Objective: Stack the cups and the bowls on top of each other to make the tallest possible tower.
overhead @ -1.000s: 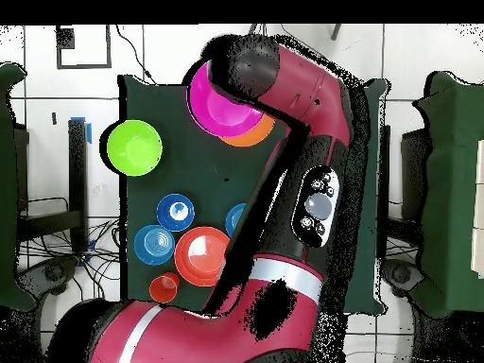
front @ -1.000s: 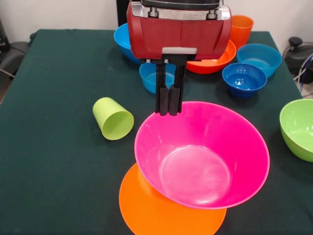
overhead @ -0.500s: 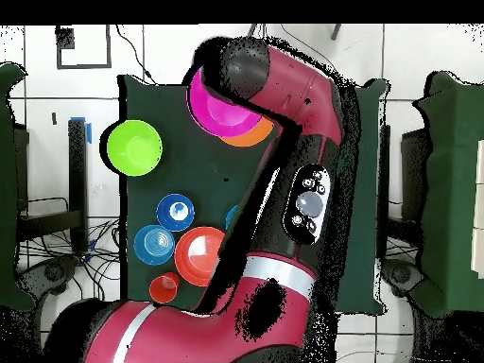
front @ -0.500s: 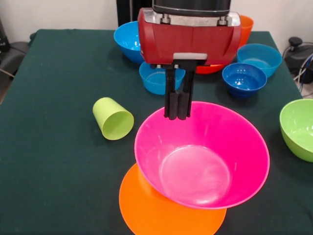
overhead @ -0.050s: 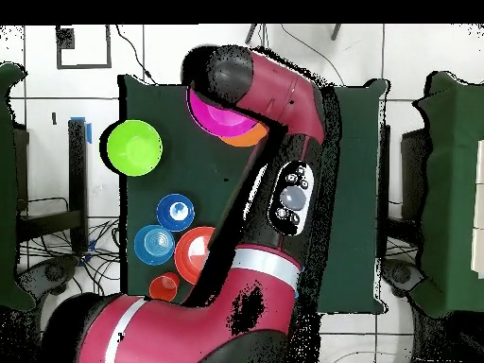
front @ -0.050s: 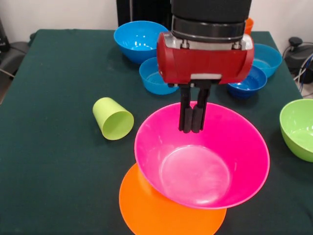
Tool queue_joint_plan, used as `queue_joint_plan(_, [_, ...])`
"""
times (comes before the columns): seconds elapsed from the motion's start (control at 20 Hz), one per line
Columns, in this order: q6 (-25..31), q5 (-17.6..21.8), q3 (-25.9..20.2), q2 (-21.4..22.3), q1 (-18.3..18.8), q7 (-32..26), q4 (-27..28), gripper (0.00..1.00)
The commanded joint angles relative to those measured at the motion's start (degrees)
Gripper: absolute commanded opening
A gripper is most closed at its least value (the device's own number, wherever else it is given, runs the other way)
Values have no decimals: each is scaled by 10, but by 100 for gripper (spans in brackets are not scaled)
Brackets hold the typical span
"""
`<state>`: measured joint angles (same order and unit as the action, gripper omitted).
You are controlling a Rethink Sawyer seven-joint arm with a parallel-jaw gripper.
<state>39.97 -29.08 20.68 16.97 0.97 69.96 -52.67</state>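
- We see the pink bowl (front @ -0.050s: 202, 156) in the lower centre of the front view, sitting mouth up and tilted a little toward the camera on the upturned light-orange bowl (front @ -0.050s: 161, 213); together they make a tower of two.
- The gripper (front @ -0.050s: 191, 129) hangs over the pink bowl's far inner wall, its two black fingers pressed together and pinching nothing.
- The lime-green cup (front @ -0.050s: 112, 119) lies on its side left of the pink bowl, apart from it; its long axis runs from upper left to lower right and its open mouth points toward the lower right of the frame.
- We count one lime-green bowl (front @ -0.050s: 298, 128), upright at the right edge.
- We count four blue bowls, all mouth up: a larger one (front @ -0.050s: 138, 38) at the upper centre, a small one (front @ -0.050s: 155, 76) just below it, and two (front @ -0.050s: 268, 56) (front @ -0.050s: 249, 82) at the upper right, partly behind the red wrist.
- The orange cup (front @ -0.050s: 249, 24) shows only as a sliver at the top, behind the arm.
- In the overhead view a red-orange bowl (overhead @ -0.050s: 193, 255) lies at the lower left, half under the arm.
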Motion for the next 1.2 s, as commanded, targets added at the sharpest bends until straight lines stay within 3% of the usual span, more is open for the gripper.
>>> queue_joint_plan(0.05, [14,49,-23,-55,-15,105,3,0])
queue_joint_plan(0.55, [41,45,15,-110,-12,130,74,0])
queue_joint_plan(1.2, [86,42,34,-115,11,120,108,0])
